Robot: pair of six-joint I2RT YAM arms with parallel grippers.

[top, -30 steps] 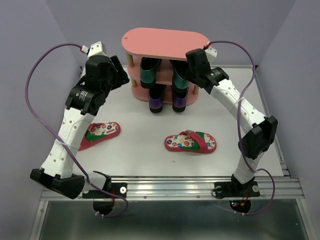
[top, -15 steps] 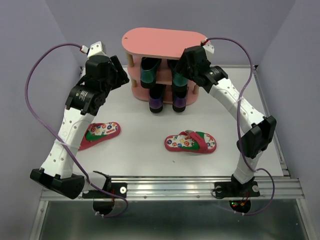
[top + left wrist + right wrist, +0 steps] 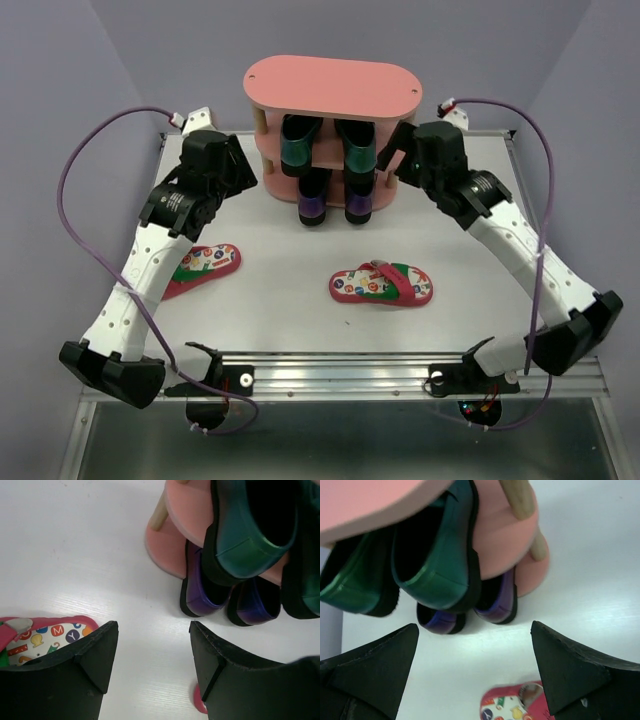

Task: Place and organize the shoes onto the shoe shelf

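The shoe shelf (image 3: 330,85) stands at the back middle, pink boards on pale posts. Two dark-green loafers (image 3: 298,145) (image 3: 360,150) sit on its middle tier with heels toward me. Below them are two purple loafers (image 3: 312,205) (image 3: 360,205). One red flip-flop (image 3: 200,265) lies on the table at the left, another (image 3: 382,284) at the centre right. My left gripper (image 3: 245,165) hangs open left of the shelf. Just right of the shelf, my right gripper (image 3: 397,158) is wide open and empty. Through its open jaws (image 3: 475,630) the right wrist view shows a green loafer (image 3: 437,565) and a purple one (image 3: 497,605).
The white table (image 3: 280,250) has side walls close on both sides and a metal rail (image 3: 330,370) along its near edge. The left wrist view shows the shelf's bottom board (image 3: 162,545) and a flip-flop (image 3: 40,635) beside my left fingers (image 3: 95,655).
My right gripper has let go of the right green loafer, opened wide and drawn back to the right of the shelf. Its elbow swung out right. The left arm shifted slightly.
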